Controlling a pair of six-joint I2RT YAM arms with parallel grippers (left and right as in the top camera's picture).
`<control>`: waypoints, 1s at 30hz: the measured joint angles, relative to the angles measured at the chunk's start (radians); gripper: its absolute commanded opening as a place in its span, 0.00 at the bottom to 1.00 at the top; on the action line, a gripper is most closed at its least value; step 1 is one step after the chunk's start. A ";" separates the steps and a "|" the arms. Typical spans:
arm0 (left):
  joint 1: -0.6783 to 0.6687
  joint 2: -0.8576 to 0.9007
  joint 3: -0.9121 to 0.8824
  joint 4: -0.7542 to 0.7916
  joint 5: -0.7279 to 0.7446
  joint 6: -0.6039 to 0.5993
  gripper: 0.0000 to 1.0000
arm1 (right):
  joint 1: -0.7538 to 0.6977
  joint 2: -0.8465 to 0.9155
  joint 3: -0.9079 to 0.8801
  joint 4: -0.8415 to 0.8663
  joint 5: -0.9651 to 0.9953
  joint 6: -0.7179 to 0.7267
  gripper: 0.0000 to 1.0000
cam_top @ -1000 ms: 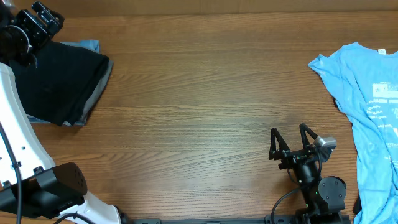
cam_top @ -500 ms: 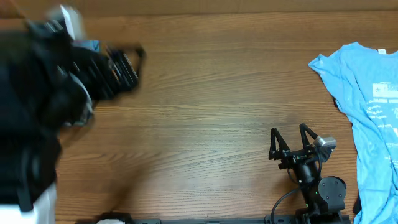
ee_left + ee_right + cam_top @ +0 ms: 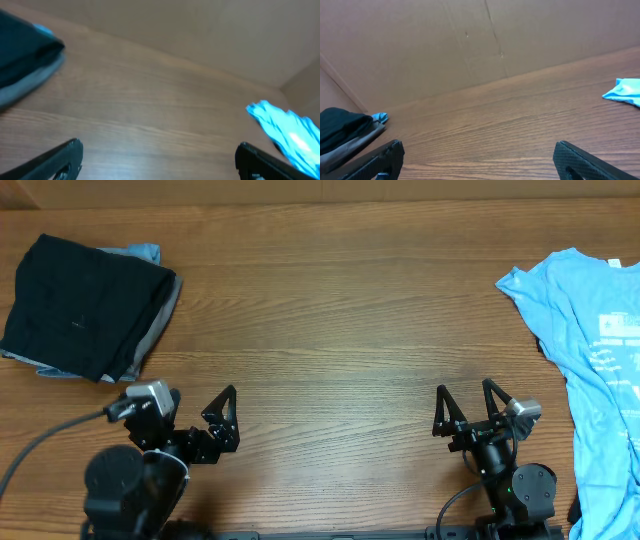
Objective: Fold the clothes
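Note:
The plain black shirt (image 3: 80, 305) lies folded at the table's back left, on top of other folded fabric. It also shows in the left wrist view (image 3: 20, 45) and the right wrist view (image 3: 340, 125). The light blue T-shirt with white print (image 3: 595, 350) lies spread at the right edge, and shows in the left wrist view (image 3: 287, 132) and the right wrist view (image 3: 625, 91). My left gripper (image 3: 195, 420) is open and empty at the front left, over bare wood (image 3: 157, 160). My right gripper (image 3: 465, 402) is open and empty at the front right (image 3: 480, 160).
A grey folded garment (image 3: 160, 320) and a scrap of light blue fabric (image 3: 146, 252) stick out from under the black shirt. A brown cardboard wall (image 3: 470, 40) stands behind the wooden table (image 3: 330, 330).
My left arm has swung from the back left, by the black shirt, down to the front left, leaving the shirt on the pile. The right arm has not moved.

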 measured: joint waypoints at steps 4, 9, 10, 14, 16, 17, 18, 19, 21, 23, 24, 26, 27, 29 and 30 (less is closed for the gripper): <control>0.000 -0.111 -0.208 0.282 -0.072 0.000 1.00 | 0.000 0.000 0.000 0.000 0.000 0.000 1.00; 0.000 -0.172 -0.452 0.555 -0.111 0.000 1.00 | 0.000 0.000 0.000 0.000 0.000 0.000 1.00; 0.000 -0.176 -0.480 0.580 -0.116 0.000 1.00 | 0.000 0.000 0.000 0.000 0.001 0.000 1.00; 0.002 -0.200 -0.555 0.602 -0.134 0.000 1.00 | 0.000 0.000 0.000 -0.001 0.000 0.000 1.00; 0.008 -0.225 -0.585 0.605 -0.152 0.000 1.00 | 0.000 0.000 0.000 0.000 0.000 -0.001 1.00; 0.010 -0.239 -0.600 0.605 -0.163 0.000 1.00 | 0.000 0.000 0.000 0.000 0.000 -0.001 1.00; 0.009 -0.254 -0.616 0.607 -0.171 0.000 1.00 | 0.000 0.000 0.000 -0.001 0.000 -0.001 1.00; 0.009 -0.264 -0.626 0.607 -0.175 0.001 1.00 | 0.000 0.000 0.000 -0.001 0.000 0.000 1.00; 0.009 -0.303 -0.661 0.607 -0.182 0.019 1.00 | 0.000 0.000 0.000 0.001 0.000 -0.001 1.00; 0.009 -0.330 -0.681 0.601 -0.188 0.052 1.00 | 0.000 0.000 0.000 0.000 0.000 0.000 1.00; 0.010 -0.343 -0.686 0.585 -0.190 0.079 1.00 | 0.000 0.000 0.000 -0.001 0.000 0.000 1.00; 0.009 -0.359 -0.691 0.569 -0.190 0.149 1.00 | 0.000 0.000 0.000 -0.001 0.000 0.000 1.00; 0.009 -0.365 -0.692 0.565 -0.189 0.198 1.00 | 0.000 0.000 0.000 0.000 0.000 -0.001 1.00; 0.009 -0.366 -0.692 0.562 -0.188 0.302 1.00 | 0.000 0.000 0.000 -0.001 0.000 0.000 1.00; 0.009 -0.366 -0.692 0.562 -0.188 0.343 1.00 | 0.000 0.000 0.000 0.000 0.000 0.000 1.00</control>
